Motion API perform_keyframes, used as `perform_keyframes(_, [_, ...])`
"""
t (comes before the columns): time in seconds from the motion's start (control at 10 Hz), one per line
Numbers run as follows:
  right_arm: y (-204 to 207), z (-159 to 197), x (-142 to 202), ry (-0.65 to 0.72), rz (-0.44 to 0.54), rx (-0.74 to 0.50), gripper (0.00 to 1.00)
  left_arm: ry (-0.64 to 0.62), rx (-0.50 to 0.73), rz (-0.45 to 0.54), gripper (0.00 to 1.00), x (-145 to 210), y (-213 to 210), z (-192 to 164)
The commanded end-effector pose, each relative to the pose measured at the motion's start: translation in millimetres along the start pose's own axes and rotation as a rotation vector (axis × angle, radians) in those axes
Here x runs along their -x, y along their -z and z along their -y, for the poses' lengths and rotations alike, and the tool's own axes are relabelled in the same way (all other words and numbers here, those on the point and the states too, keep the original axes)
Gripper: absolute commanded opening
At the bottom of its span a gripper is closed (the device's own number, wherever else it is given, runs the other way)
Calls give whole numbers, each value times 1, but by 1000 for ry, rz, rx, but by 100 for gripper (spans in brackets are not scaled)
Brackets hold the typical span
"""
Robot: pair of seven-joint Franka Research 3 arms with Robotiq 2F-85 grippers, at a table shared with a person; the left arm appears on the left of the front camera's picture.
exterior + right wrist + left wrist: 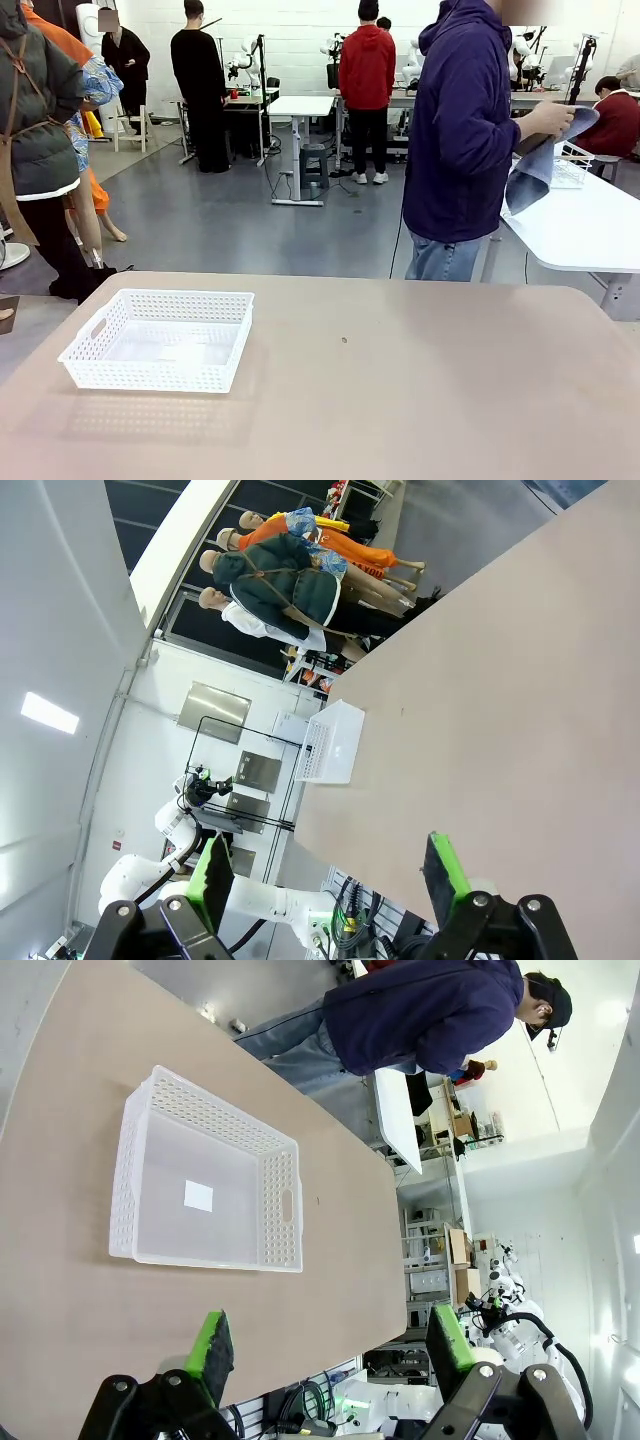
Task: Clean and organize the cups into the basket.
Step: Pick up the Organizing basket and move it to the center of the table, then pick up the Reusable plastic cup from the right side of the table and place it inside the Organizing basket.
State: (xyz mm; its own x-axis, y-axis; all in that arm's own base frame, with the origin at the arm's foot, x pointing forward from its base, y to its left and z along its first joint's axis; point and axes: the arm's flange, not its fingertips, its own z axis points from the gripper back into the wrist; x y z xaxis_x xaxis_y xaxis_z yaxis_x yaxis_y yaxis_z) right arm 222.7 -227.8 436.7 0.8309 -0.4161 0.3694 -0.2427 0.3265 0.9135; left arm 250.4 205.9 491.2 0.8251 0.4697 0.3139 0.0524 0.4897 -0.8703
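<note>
The white lattice-sided basket [160,340] sits on the tan table at the left with nothing in it; it also lies below my left gripper as the basket [205,1185], and far off as the basket [330,742]. The cups are out of view. My left gripper [330,1345] hangs open above the table's near edge, green pads wide apart, nothing between them. My right gripper [330,865] is likewise open and holds nothing, raised over the table's bare right part. A person in a dark blue hoodie [460,130] stands beyond the far edge, turned aside, holding a grey-blue cloth [540,165].
The tan table [400,380] has one small dark speck [344,340] near its middle. A white side table [585,225] stands at the right behind the person, with a wire-mesh basket [572,165] on it.
</note>
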Motion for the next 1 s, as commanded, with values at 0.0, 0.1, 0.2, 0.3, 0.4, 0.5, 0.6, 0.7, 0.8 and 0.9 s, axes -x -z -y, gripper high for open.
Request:
perform_keyframes(0.0, [-1,0,0,-15,1,-9,100,11,12,6,100,1,-2,1])
perform_keyframes(0.1, [-1,0,0,-15,1,-9,100,11,12,6,100,1,-2,1])
perform_keyframes(0.2, [-1,0,0,-15,1,-9,100,11,12,6,100,1,-2,1])
perform_keyframes(0.3, [-1,0,0,-15,1,-9,100,11,12,6,100,1,-2,1])
perform_keyframes(0.4, [-1,0,0,-15,1,-9,100,11,12,6,100,1,-2,1])
perform_keyframes(0.5, [-1,0,0,-15,1,-9,100,11,12,6,100,1,-2,1])
perform_keyframes(0.6, [-1,0,0,-15,1,-9,100,11,12,6,100,1,-2,1])
perform_keyframes(0.7, [-1,0,0,-15,1,-9,100,11,12,6,100,1,-2,1])
perform_keyframes(0.8, [-1,0,0,-15,1,-9,100,11,12,6,100,1,-2,1])
perform_keyframes(0.9, [-1,0,0,-15,1,-9,100,11,12,6,100,1,-2,1])
